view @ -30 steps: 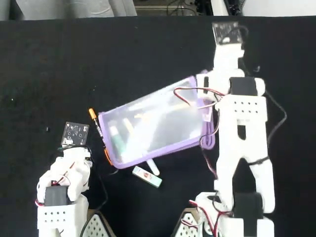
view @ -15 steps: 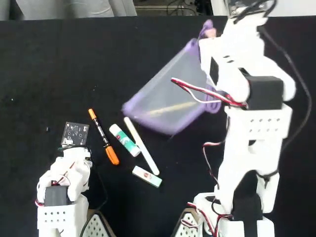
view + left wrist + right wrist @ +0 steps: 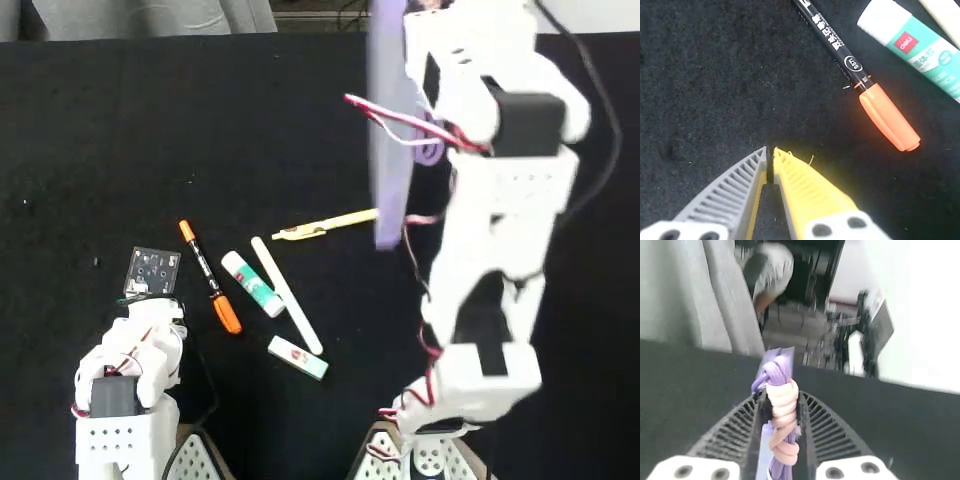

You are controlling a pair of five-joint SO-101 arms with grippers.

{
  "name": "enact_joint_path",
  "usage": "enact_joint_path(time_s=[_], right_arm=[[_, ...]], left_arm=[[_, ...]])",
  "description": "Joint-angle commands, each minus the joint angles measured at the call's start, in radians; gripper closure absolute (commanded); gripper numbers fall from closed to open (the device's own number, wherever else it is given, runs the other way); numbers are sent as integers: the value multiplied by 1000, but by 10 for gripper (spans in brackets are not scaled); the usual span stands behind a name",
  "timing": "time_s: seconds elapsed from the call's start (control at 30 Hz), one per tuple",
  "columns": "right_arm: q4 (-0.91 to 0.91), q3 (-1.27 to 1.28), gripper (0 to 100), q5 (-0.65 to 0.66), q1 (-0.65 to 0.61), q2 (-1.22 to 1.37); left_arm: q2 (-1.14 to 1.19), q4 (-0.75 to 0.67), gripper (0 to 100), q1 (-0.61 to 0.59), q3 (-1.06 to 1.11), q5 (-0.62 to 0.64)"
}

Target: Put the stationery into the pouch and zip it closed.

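Gripping the pouch (image 3: 385, 150) aloft, the right pincer (image 3: 780, 400) hangs it above loose stationery (image 3: 257, 284) (left pincer (image 3: 771, 154) clenched, empty).

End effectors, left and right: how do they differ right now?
The left end effector is shut on nothing; the right end effector is shut on the purple pouch at its knotted cord. The left sits low over the black table, near the orange marker; the right is raised, with the pouch hanging from it. Both are closed.
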Motion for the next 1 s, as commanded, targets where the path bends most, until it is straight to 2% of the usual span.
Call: enact_joint_path(time_s=[0.0, 0.17, 0.37, 0.43, 0.73, 0.97], right_arm=[[-2, -94, 988, 8, -15, 41], [-43, -191, 988, -9, -21, 99], [-124, -260, 988, -236, -23, 137], [-160, -255, 988, -276, -26, 151], [-256, -263, 988, -339, -35, 314], [-330, -262, 988, -397, -35, 331]], left_arm=[[-2, -12, 970, -7, 22, -12], [-2, -12, 970, -7, 22, -12], [-2, -12, 970, -7, 22, -12], [-2, -12, 970, -7, 22, -12], [-2, -12, 970, -7, 22, -12], [-2, -12, 970, -7, 22, -12]])
